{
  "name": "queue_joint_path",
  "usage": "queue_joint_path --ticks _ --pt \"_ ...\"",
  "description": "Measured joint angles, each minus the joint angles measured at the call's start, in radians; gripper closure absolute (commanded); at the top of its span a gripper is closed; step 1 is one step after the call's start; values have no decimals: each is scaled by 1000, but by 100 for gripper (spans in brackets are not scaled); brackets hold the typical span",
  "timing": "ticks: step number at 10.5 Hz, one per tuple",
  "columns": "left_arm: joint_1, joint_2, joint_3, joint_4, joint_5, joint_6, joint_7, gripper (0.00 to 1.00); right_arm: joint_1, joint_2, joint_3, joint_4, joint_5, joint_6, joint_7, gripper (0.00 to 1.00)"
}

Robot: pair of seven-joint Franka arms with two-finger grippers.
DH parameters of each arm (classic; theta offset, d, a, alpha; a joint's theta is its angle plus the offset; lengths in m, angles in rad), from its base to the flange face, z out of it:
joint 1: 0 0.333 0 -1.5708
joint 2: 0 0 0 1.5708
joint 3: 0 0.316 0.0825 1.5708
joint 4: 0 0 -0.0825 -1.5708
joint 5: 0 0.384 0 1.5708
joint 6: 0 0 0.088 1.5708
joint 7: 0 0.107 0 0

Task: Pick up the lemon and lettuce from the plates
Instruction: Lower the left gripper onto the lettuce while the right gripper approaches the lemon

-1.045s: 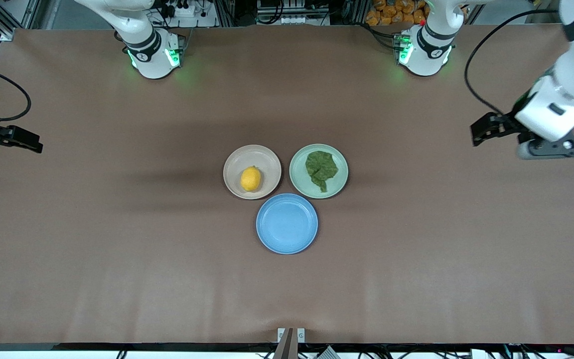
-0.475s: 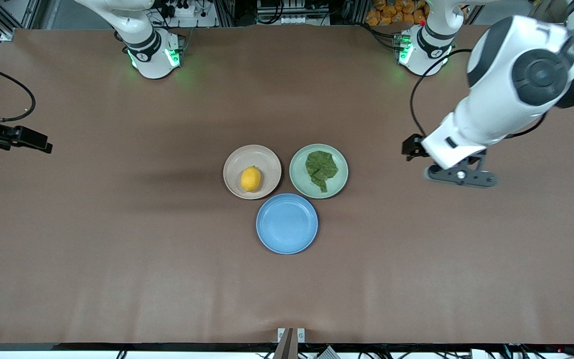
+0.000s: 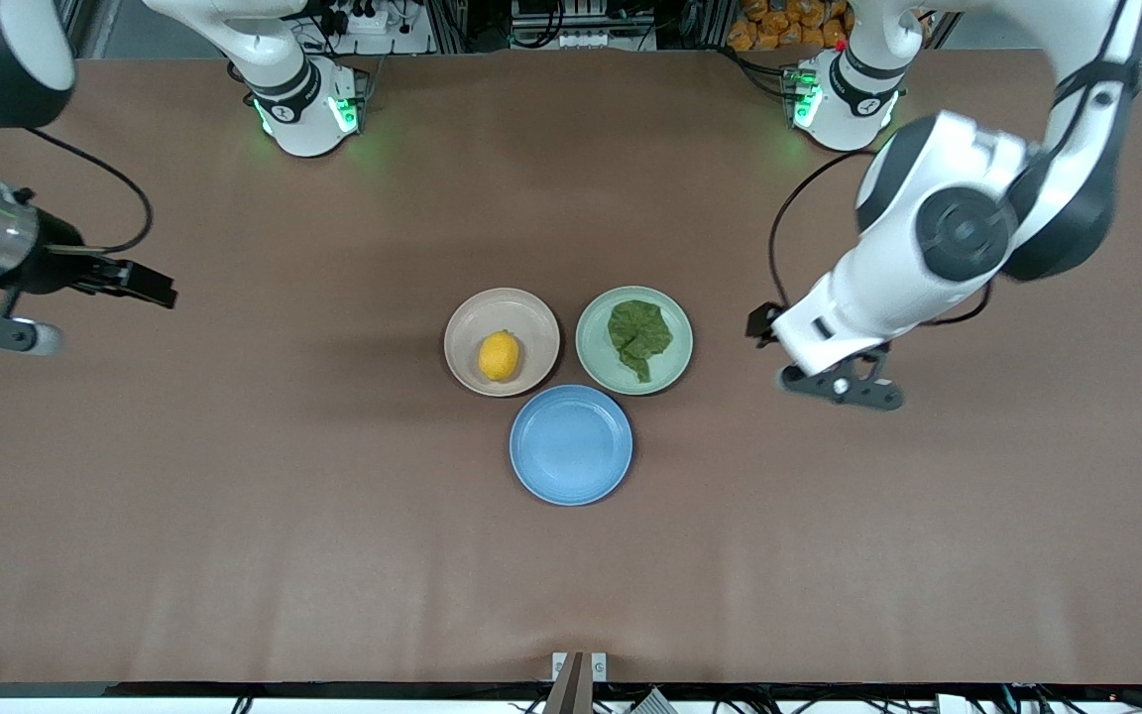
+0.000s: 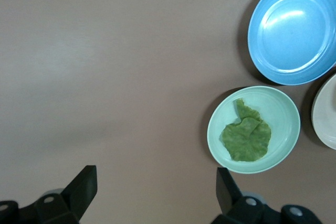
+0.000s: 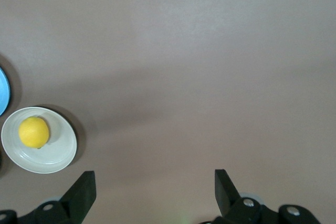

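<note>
Lemon (image 3: 499, 356), lettuce (image 3: 639, 335) on brown table (image 3: 234, 496)

This is a robotics lab. Two white arms are bolted at their bases (image 3: 305, 109) to a broad table (image 3: 234, 496) covered in plain brown sheeting, with green status lights glowing on each base. Along the table's edge by the bases run aluminium frame rails (image 3: 16, 40), power strips and bundled cables (image 3: 363, 20). The plates (image 3: 502, 341) and food lie on the table as test props, not as a meal.
</note>
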Motion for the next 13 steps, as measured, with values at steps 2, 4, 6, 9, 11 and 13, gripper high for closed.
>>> queue_joint_path --ticks 2,4,6,9,11,13 --pt "-33 87 0 -2 0 71 -1 0 30 9 1 -9 0 0 47 0" --pt "-89 166 0 -3 0 148 -94 0 61 19 1 -24 1 30 113 0" --pt "-171 241 2 -2 70 202 -237 0 101 22 2 -57 1 81 168 0" --pt "-241 345 5 0 127 302 -352 0 142 24 2 -112 33 165 228 0" --pt "-265 368 5 7 127 324 -371 0 146 30 2 -126 59 189 232 0" --pt "-294 369 6 9 127 324 -392 0 166 47 2 -128 69 227 266 0"
